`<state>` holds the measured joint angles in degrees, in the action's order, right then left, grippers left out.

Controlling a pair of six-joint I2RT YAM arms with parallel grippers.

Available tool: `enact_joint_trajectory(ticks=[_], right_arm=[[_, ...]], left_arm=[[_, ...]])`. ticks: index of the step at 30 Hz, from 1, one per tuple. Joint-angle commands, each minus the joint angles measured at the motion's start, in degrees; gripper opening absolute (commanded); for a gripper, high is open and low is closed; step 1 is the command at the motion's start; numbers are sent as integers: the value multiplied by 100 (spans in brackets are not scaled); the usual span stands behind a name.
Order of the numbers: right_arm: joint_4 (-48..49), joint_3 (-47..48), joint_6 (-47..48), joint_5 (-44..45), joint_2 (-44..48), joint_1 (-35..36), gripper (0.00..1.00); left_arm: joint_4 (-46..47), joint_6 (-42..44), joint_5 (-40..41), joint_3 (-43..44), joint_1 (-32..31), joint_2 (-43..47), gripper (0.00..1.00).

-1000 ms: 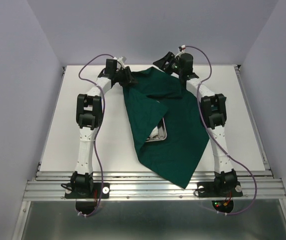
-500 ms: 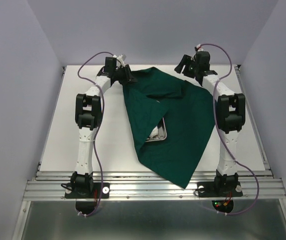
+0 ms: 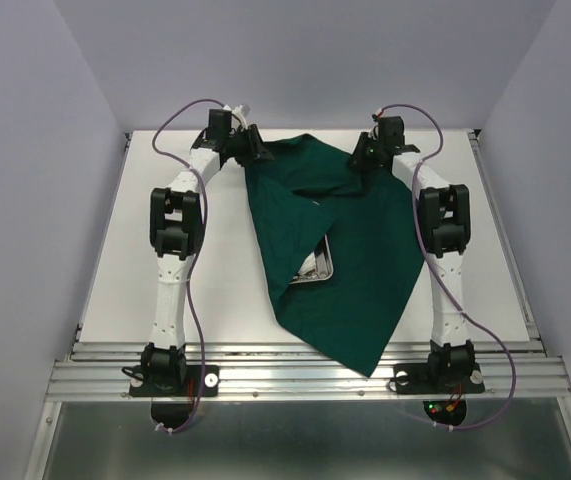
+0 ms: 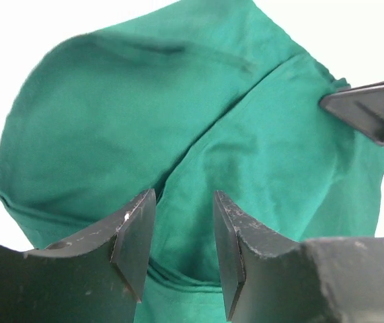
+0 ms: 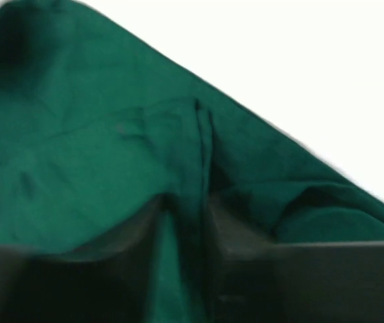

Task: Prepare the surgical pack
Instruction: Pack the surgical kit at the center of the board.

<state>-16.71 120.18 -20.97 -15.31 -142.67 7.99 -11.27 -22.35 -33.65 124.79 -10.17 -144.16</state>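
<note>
The dark green drape (image 3: 340, 250) lies crumpled down the middle of the table, and a corner of the steel tray (image 3: 317, 268) peeks out from under the right edge of its folded left flap. My left gripper (image 3: 257, 150) sits at the drape's far left corner. In the left wrist view it (image 4: 183, 202) stands open just above the cloth (image 4: 144, 101). My right gripper (image 3: 363, 158) is down at the drape's far right edge. The right wrist view is blurred and shows a raised fold of cloth (image 5: 77, 134) running between its fingers (image 5: 183, 205). The other parts of the surgical pack are hidden.
The white table (image 3: 165, 250) shows bare on both sides of the drape. An aluminium rail (image 3: 305, 375) carries the arm bases at the near edge. Purple cables loop over both arms, and pale walls enclose the table.
My right arm swung out toward the far right corner, then came back in and down onto the drape's far right edge, its jaws narrowing. The left gripper has barely moved.
</note>
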Motion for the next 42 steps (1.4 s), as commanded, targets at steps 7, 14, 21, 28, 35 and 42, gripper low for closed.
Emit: enact_joint_trajectory(ticks=[7, 14, 21, 28, 35, 42], right_arm=[[1581, -143, -161, -728, 617, 19, 11], [2611, -30, -249, -938, 864, 123, 11], [3955, -267, -460, -1053, 934, 238, 11], [4905, 224, -847, -1009, 250, 343, 11], [4932, 1349, -1067, -895, -639, 458, 11], [5125, 674, -997, -702, -420, 511, 12]], left_arm=[[37, -15, 87, 714, 261, 203, 51], [98, 2, 78, 494, 376, 336, 51], [107, 29, 78, 353, 393, 406, 51], [116, 20, 43, 326, 402, 432, 51], [63, 73, 34, 265, 402, 450, 51], [19, 99, 16, 256, 402, 441, 51]])
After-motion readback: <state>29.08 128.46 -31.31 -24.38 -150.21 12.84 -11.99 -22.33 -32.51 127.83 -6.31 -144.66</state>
